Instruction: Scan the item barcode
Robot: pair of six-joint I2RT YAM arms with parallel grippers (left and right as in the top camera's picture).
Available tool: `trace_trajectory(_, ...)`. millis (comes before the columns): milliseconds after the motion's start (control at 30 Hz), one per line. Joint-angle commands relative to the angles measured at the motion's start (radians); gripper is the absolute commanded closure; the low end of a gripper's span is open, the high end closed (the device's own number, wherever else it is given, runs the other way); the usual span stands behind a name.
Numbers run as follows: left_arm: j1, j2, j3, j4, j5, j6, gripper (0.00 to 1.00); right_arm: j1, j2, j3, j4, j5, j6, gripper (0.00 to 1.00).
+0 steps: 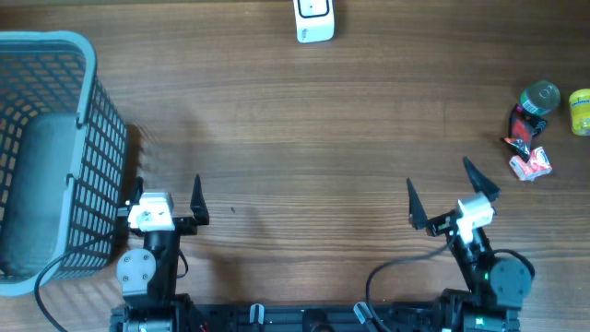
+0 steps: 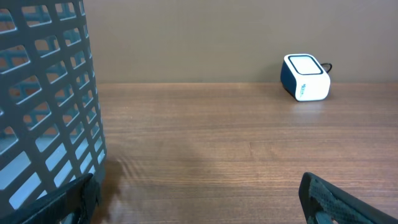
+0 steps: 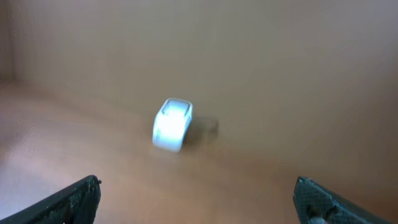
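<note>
The white barcode scanner (image 1: 314, 20) stands at the far edge of the table, also seen in the left wrist view as the scanner (image 2: 305, 77) and blurred in the right wrist view as the scanner (image 3: 172, 124). At the far right lie a green tub, a dark-and-red packet, a yellow item (image 1: 580, 111) and a red-and-white packet (image 1: 531, 163). My left gripper (image 1: 168, 189) (image 2: 198, 186) hangs open and empty by the basket. My right gripper (image 1: 440, 177) (image 3: 197, 183) is open and empty, left of the packets.
A grey-blue mesh basket (image 1: 88, 120) fills the left side of the table, its wall (image 2: 50, 93) close beside my left gripper's left finger. Bare wood lies between the grippers and the scanner.
</note>
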Motion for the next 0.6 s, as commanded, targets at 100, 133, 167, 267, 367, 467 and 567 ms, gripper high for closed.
trace_trajectory(100, -0.005, -0.01, -0.009, 0.003, -0.017, -0.01, 0.0, 0.245, -0.015, 0.0, 0.154, 0.375, 0.205, 0.0)
trace_trajectory(133, -0.005, -0.01, -0.009, 0.003, -0.017, -0.01, 0.0, 0.257, -0.015, -0.001, 0.151, 0.399, 0.225, 0.0)
trace_trajectory(167, -0.005, -0.01, -0.009, 0.003, -0.017, -0.01, 0.0, 0.262, -0.015, -0.001, 0.139, 0.401, 0.224, 0.0)
trace_trajectory(267, -0.005, -0.01, -0.009, 0.003, -0.017, -0.01, 0.0, 0.265, -0.015, -0.001, 0.009, 0.378, 0.218, 0.0)
trace_trajectory(367, -0.005, -0.01, -0.009, 0.003, -0.017, -0.01, 0.0, 0.264, -0.015, -0.001, -0.14, 0.378, 0.213, 0.0)
trace_trajectory(467, -0.005, -0.01, -0.009, 0.003, -0.017, -0.01, 0.0, 0.264, -0.015, -0.001, -0.141, 0.366, 0.163, 0.0)
trace_trajectory(567, -0.005, -0.01, -0.009, 0.003, -0.017, -0.01, 0.0, 0.264, -0.015, -0.001, -0.146, 0.372, 0.166, 0.0)
